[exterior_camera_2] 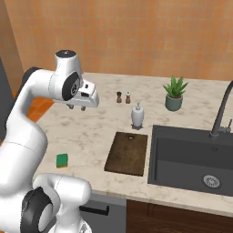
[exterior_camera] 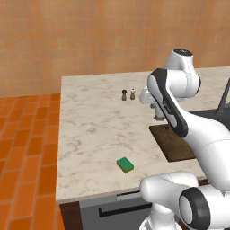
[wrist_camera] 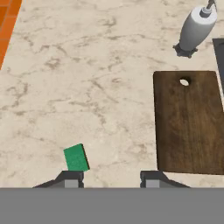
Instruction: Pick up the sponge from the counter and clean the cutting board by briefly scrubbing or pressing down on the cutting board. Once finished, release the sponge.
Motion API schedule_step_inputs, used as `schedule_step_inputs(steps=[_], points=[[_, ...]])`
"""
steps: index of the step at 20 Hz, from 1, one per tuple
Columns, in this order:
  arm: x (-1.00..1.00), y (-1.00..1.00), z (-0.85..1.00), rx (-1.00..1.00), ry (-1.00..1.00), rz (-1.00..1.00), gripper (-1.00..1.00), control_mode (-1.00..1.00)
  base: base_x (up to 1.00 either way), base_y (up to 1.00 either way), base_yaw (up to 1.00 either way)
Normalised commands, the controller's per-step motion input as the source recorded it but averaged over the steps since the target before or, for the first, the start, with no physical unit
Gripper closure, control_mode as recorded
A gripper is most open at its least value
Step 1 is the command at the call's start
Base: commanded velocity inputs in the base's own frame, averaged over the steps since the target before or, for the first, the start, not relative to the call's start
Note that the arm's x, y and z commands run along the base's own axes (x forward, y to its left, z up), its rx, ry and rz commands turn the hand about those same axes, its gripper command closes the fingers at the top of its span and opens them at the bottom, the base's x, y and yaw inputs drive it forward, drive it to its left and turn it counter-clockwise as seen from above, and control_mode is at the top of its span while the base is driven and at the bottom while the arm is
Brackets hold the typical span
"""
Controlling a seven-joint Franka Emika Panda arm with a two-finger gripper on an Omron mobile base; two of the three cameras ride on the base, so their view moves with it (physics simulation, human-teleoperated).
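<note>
Beige marbled tabletop [exterior_camera_2: 91, 132] carried the dark cutting board [exterior_camera_2: 127, 153] beside the sink [exterior_camera_2: 191, 159], with the green sponge [exterior_camera_2: 62, 160] lying well apart near the front edge. High above the tabletop, the claw [exterior_camera_2: 76, 107] hung with its fingers apart, holding nothing.

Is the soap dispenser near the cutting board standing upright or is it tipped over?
Upright. The soap dispenser stands on its base on the counter, pump at top, just behind the cutting board.
</note>
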Motion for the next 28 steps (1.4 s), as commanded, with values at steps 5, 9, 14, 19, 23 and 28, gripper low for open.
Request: schedule_step_inputs(steps=[5, 9, 14, 19, 23, 28], points=[[-0.05, 0.27, -0.34, -0.03, 0.00, 0.00, -1.00, -1.00, 0.00, 0.00, 0.00], [-0.10, 0.50, -0.56, -0.06, 0.00, 0.03, -1.00, -1.00, 0.00, 0.00, 0.00], [0.00, 0.25, -0.48, -0.02, 0.04, 0.02, -1.00, -1.00, 0.00, 0.00, 0.00], [-0.06, 0.01, -0.33, 0.00, 0.17, 0.08, -1.00, -1.00, 0.00, 0.00, 0.00], [-0.44, 0.00, -0.32, 0.00, 0.13, 0.14, -1.00, -1.00, 0.00, 0.00, 0.00], [-0.35, 0.05, -0.41, 0.00, 0.07, 0.12, -1.00, -1.00, 0.00, 0.00, 0.00]])
